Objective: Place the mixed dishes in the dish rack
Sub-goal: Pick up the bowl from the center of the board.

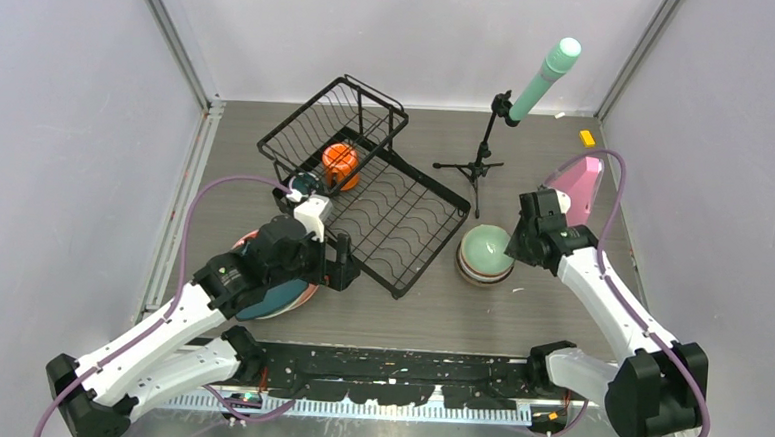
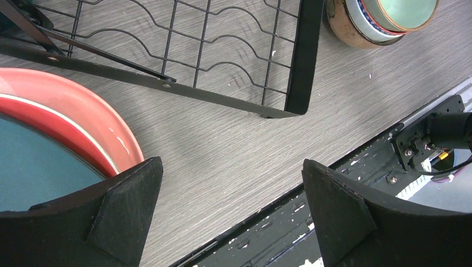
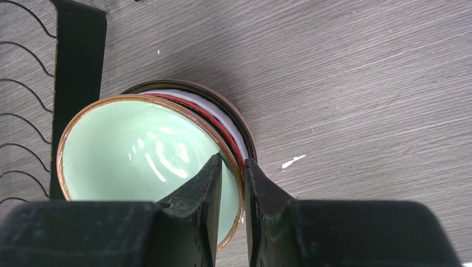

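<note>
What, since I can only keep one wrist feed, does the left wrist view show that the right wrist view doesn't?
Left wrist only: the teal plate on the reddish plate, and the open left gripper. Right wrist only: the right gripper pinching the rim of the mint bowl. Both: the dish rack, the bowl stack, the table.

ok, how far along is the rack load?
Early. Done: the orange mug sits in the basket end of the dish rack. In hand: the right gripper pinches the rim of the mint bowl, on top of the bowl stack. The left gripper is open and empty beside the plates. Left: every bowl and plate; the wavy slots hold nothing.
</note>
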Motion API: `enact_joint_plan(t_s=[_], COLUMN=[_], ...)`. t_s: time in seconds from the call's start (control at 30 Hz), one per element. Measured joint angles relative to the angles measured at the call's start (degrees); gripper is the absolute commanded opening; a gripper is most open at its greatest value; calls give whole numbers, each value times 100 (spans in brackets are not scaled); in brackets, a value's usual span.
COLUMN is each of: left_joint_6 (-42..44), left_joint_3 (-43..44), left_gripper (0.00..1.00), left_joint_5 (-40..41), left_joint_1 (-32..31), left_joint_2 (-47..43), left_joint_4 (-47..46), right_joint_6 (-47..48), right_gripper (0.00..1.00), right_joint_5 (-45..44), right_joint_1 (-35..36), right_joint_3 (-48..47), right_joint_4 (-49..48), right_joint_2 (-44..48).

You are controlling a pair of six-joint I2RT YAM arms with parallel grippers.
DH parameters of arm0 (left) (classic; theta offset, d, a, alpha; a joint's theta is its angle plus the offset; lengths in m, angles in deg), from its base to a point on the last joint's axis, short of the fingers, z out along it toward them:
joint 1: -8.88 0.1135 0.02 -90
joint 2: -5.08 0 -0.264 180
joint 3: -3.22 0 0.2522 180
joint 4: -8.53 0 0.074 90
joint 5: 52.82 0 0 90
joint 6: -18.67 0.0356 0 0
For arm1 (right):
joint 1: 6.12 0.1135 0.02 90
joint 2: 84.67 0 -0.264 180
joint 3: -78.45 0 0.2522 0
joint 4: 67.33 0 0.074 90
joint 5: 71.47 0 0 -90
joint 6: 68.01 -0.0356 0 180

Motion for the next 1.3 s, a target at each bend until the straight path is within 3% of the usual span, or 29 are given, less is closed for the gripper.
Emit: enact_joint_plan(t_s=[0.17, 0.73, 1.3], left_joint_6=[20, 94, 96], left_joint_3=[0, 0, 0], left_gripper=[100, 100, 100], left_joint_5=[-2, -2, -4], left_joint_1=[0, 0, 0], left_joint_2=[33, 33, 146], left_joint_4=[2, 9, 2], right_joint_6=[4, 0, -234], right_gripper=[1, 1, 29], right_joint_5=[20, 63, -68], right_joint_1=[0, 0, 7], right_joint_3=[7, 28, 245], right_joint_4=[42, 179, 114], right_joint_2=[111, 511, 535])
